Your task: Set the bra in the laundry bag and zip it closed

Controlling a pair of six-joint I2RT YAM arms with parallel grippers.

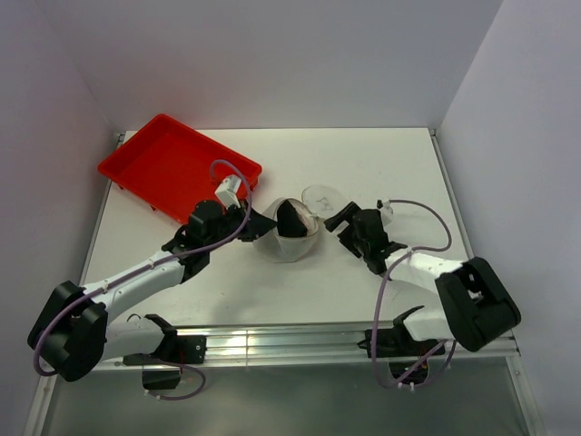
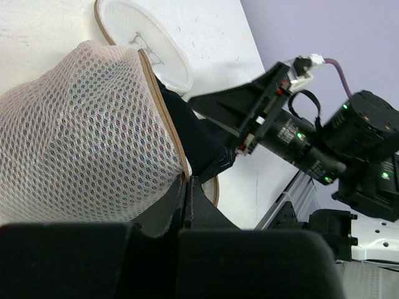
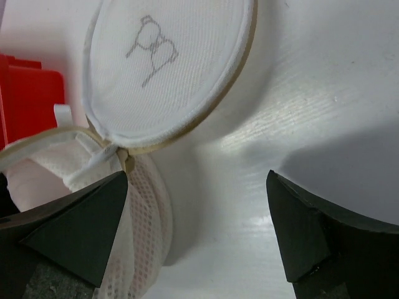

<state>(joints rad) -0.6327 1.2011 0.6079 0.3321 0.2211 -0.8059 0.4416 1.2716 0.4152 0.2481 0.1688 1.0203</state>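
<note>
The laundry bag (image 1: 289, 243) stands at the table's middle with its mouth open. Its round lid (image 1: 320, 195), bearing the small glasses-shaped mark, is flipped back to the right. My left gripper (image 1: 261, 227) is shut on the bag's tan rim (image 2: 163, 112), and its fingers (image 2: 198, 198) are pressed together on it. The black bra (image 2: 193, 140) shows in the bag's mouth. A faint pinkish tone shows through the mesh (image 2: 75, 137). My right gripper (image 1: 339, 218) is open and empty, just right of the bag (image 3: 140, 224) and below the lid (image 3: 165, 62).
A red plastic tray (image 1: 177, 168) lies at the back left, close behind the left arm, and its edge shows in the right wrist view (image 3: 25, 93). Bare white table (image 3: 249, 124) lies under the right gripper. Grey walls enclose the table on three sides.
</note>
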